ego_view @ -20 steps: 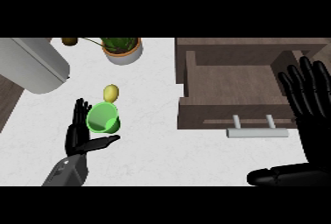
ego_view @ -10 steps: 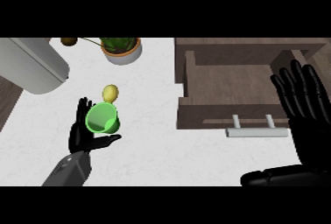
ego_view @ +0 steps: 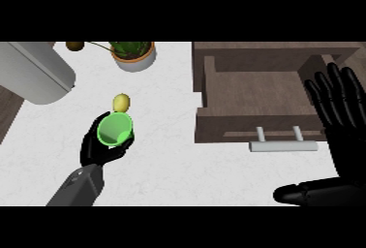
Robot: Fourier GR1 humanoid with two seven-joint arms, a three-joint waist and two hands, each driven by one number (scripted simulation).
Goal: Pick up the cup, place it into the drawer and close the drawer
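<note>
Green cup (ego_view: 114, 130) held in left hand (ego_view: 100, 145), fingers curled round it, mouth tipped toward camera, at left of white counter (ego_view: 172, 164), just beside small yellow fruit (ego_view: 121, 101). Drawer (ego_view: 257, 97) seen pulled open at right, well apart from cup, handle (ego_view: 282, 145) facing robot. Right hand (ego_view: 342, 101) rested at right edge, fingers straight, nothing held. Step judged: grasp. Next move calls for cup to be carried rightward over drawer's front wall, then lowered inside.

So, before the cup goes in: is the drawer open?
Open: the drawer is pulled out, its bare inside showing behind the handle.
</note>
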